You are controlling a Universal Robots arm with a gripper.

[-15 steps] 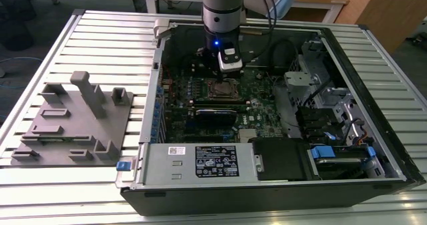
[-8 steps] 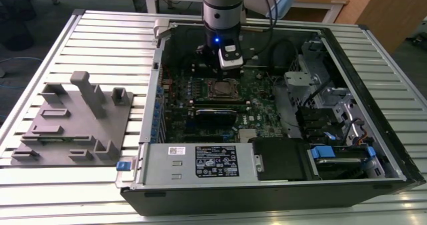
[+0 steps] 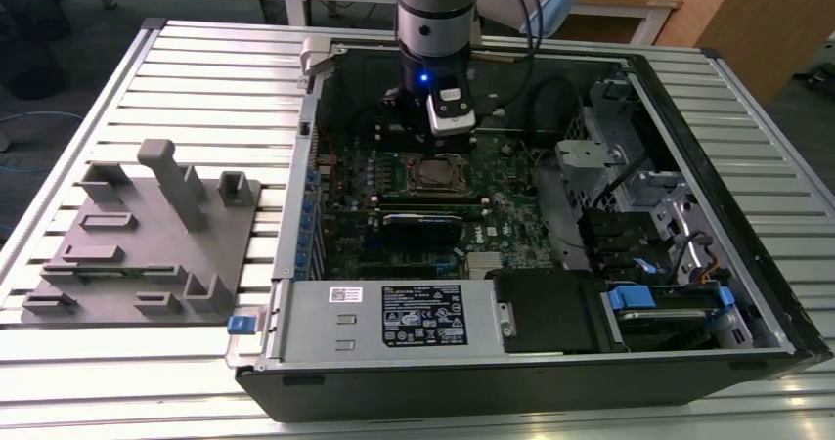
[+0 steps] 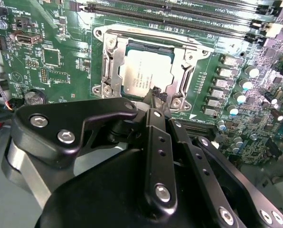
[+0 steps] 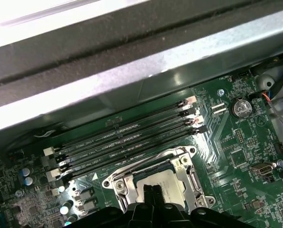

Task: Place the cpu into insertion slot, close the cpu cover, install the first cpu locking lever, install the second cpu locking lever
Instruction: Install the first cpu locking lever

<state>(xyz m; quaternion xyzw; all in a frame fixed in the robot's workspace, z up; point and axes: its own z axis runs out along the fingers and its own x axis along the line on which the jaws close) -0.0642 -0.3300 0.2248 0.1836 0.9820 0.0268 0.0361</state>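
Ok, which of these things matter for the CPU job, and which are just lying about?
For the job: cpu; cpu cover, lying down around it; gripper, close by both.
Lying about: memory slots, coin battery, power supply, grey fixture block outside the case.

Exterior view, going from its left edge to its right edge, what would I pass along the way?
grey fixture block → blue clip on the computer case's corner → the cpu in its socket → blue drive tab
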